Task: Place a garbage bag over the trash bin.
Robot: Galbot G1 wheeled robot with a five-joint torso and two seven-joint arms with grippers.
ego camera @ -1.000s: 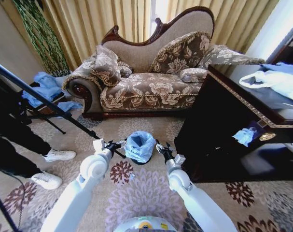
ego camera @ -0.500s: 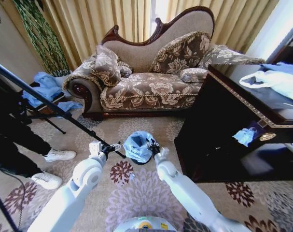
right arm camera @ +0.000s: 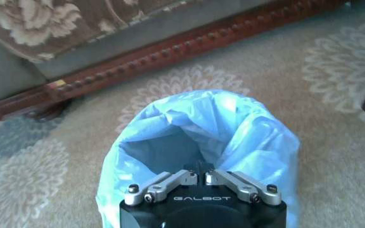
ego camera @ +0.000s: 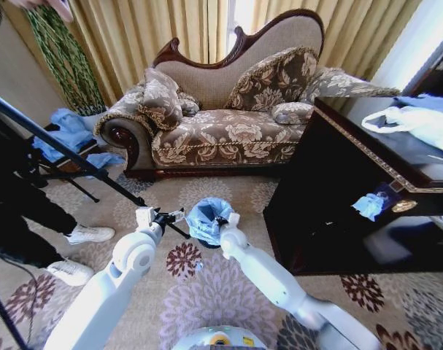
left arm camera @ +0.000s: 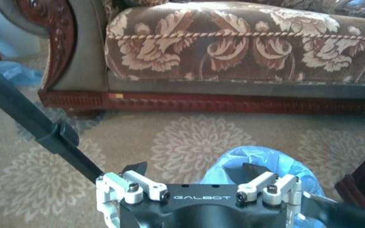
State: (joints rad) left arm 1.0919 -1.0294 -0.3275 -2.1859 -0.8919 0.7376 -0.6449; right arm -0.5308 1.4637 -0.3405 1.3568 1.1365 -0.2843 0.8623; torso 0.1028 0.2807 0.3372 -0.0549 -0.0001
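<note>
A light-blue garbage bag drapes over the trash bin, which stands upright on the patterned carpet in front of an ornate floral sofa, the bin's long axis vertical and the bag's mouth open upward. Only a dark sliver of the bin shows under the plastic at its near side.

The right tool sits at the bag's near rim, its fingers drawn together with their tips at the edge of the plastic; the right wrist view looks at a slant into the bag's hollow, crinkled walls rising all round the opening. Whether plastic is pinched between the tips cannot be told.

The left tool hangs just to the bin's left, apart from the bag, its fingers spread wide and holding nothing. In the left wrist view the bag lies beyond and beside the right-hand fingertip.

A black tripod leg slants across the carpet on the left, ending near the left tool. A dark wooden cabinet stands to the right of the bin, with a white bag on its top. Gold curtains hang behind the sofa.
</note>
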